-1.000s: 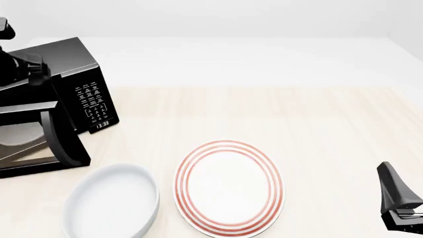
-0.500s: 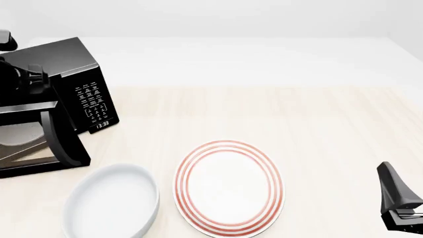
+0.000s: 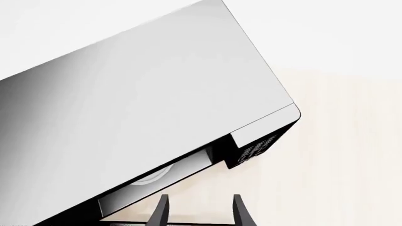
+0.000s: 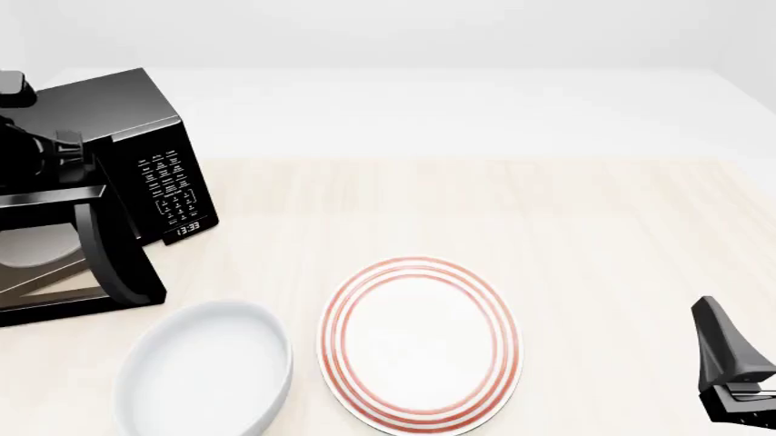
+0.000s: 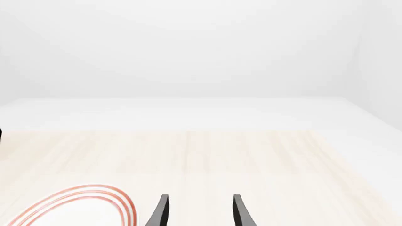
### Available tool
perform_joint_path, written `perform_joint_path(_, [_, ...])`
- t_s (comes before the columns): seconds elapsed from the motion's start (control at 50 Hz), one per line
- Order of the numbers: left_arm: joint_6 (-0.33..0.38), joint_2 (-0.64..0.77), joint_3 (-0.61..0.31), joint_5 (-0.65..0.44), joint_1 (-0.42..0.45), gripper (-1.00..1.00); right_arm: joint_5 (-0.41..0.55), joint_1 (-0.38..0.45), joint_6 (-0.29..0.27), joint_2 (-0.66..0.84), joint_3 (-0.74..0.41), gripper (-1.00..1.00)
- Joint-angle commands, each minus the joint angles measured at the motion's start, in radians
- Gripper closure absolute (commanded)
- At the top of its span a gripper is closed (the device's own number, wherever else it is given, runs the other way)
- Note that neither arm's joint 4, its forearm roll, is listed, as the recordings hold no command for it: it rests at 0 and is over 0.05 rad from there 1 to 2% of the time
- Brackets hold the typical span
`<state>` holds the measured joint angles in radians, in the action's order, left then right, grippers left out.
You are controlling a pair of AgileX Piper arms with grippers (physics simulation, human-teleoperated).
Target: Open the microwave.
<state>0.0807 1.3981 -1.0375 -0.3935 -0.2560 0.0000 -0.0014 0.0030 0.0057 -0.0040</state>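
Note:
The black microwave [image 4: 115,104] stands at the table's far left with its door [image 4: 107,250] swung wide open toward me. The white turntable [image 4: 27,247] shows inside, and the keypad [image 4: 170,186] and clock face right. My left arm hangs over the microwave's front left. In the left wrist view my left gripper [image 3: 197,211] is open and empty above the microwave's top [image 3: 138,108], with the cavity and turntable [image 3: 150,176] just beyond the fingertips. My right gripper [image 5: 197,211] is open and empty, low at the near right of the table [image 4: 728,377].
A white plate with red rings [image 4: 419,341] lies at the near centre. A plain white oval dish [image 4: 206,368] sits to its left, just in front of the open door. The pale wooden table [image 4: 582,227] runs right and back.
My left arm has slid slightly down the picture, toward me, over the microwave. The door stays open at the same angle. The right arm is still.

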Motion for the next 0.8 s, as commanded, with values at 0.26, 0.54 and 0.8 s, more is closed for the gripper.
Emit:
perform_joint_path(0.26, [-0.023, 0.009, 0.058, 0.056, -0.018, -1.00, 0.000, 0.000, 0.000, 0.000, 0.000, -1.00])
perform_joint_path(0.54, [-0.020, 0.026, 0.069, 0.074, -0.024, -1.00, 0.000, 0.000, 0.000, 0.000, 0.000, -1.00])
perform_joint_path(0.8, [-0.035, 0.023, 0.116, 0.105, -0.030, -1.00, 0.000, 0.000, 0.000, 0.000, 0.000, -1.00])
